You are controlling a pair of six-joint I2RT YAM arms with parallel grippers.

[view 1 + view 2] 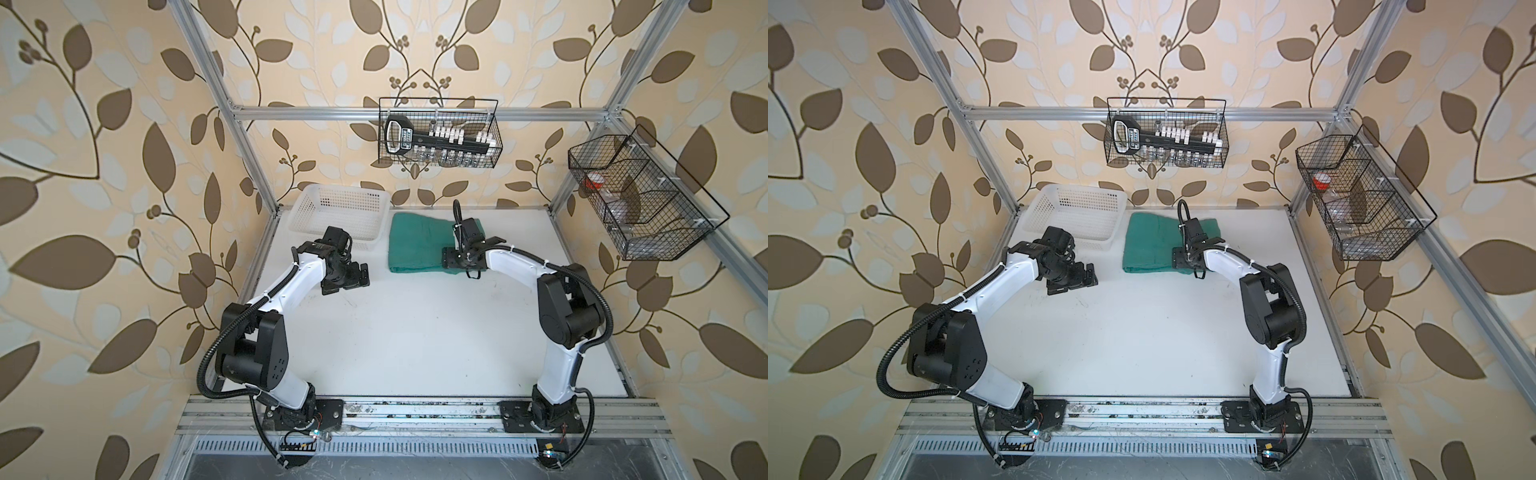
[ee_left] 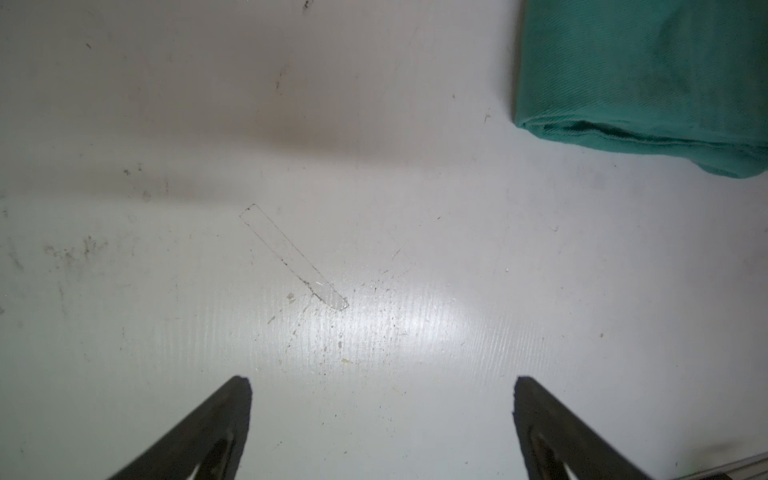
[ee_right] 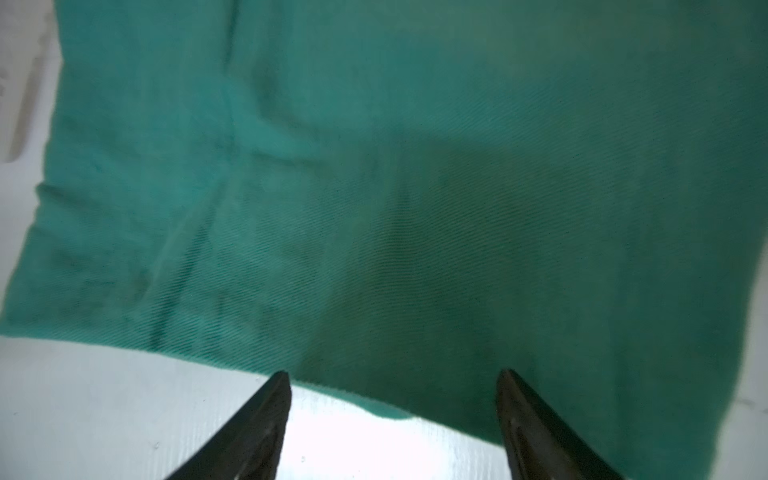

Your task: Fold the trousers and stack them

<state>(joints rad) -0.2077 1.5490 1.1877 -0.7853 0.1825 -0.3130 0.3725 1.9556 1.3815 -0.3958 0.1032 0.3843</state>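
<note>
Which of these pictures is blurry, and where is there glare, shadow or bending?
Right wrist view: the folded teal-green woven cloth trousers look soft and smeared, a dark shadow across them, bright glare on the white tabletop beside their edge. Left wrist view: sharper, with a shiny patch on the tabletop. Both top views: evenly lit, but the silver metal frame bars splay outward.
</note>
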